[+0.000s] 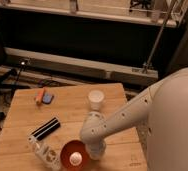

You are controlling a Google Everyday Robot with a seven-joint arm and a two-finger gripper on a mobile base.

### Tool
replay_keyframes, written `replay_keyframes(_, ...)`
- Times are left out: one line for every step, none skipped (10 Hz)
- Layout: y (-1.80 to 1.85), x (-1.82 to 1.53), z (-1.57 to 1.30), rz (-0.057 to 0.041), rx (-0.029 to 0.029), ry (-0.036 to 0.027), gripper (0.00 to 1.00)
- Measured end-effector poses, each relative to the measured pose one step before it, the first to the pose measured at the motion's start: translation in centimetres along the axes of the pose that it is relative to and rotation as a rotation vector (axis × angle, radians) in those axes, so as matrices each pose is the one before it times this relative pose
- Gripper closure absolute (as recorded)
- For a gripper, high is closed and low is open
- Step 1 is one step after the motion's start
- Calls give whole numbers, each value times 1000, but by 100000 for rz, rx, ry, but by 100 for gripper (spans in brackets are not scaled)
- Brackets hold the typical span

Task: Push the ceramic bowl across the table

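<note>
The ceramic bowl point(74, 154) is orange-red and glossy inside, with a small pale spot in it. It sits near the front edge of the light wooden table point(72, 112). My gripper point(95, 149) is low over the table, right against the bowl's right side. The white arm reaches in from the right. A small white bottle point(44, 151) lies tilted just left of the bowl, touching or almost touching it.
A white cup point(96, 98) stands behind the gripper near the table's back right. A black bar-shaped object point(45, 128) lies left of centre. An orange and blue item point(42, 96) lies at the back left. The robot's white body point(174, 125) fills the right side.
</note>
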Motion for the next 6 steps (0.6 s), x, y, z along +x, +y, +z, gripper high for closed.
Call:
replay_keyframes(1497, -2228, -766, -3261, -1937, -3016, 100)
replay_keyframes(1423, -1767, -669, -2724, -2116, -2619, 100)
replay_keyframes(2467, -2306, -1020, -4853, -3278, -3332, 100)
replay_keyframes(1620, -1406, -593, -3146, -1881, -1736, 100)
replay_keyframes(1731, -1076, -562, -3821, -88, 567, 100)
replay_keyframes(10, 454, -175, -104, 2425, 3225, 100)
